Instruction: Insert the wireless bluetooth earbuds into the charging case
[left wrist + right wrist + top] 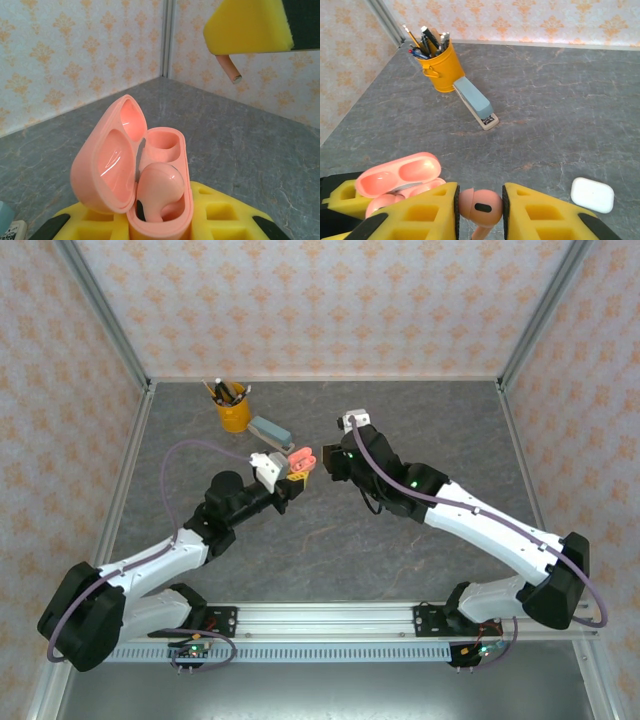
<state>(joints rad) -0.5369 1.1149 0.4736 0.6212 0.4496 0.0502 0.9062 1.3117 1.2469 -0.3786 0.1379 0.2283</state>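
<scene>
My left gripper (159,222) is shut on the salmon-pink charging case (150,165), which it holds with the lid swung open. One pink earbud (157,192) sits in the near slot and the far slot (162,141) is empty. My right gripper (479,210) is shut on the second pink earbud (480,206), stem pointing down. In the left wrist view that earbud's stem (227,67) hangs above and to the right of the case, apart from it. From above, the right gripper is a little to the right of the pink case (302,457). The white earbuds are out of view.
A closed white case (592,194) lies on the grey table to the right of my right gripper. A yellow pen cup (234,408) and a grey-blue stapler (270,431) stand at the back left. Patterned walls enclose the table.
</scene>
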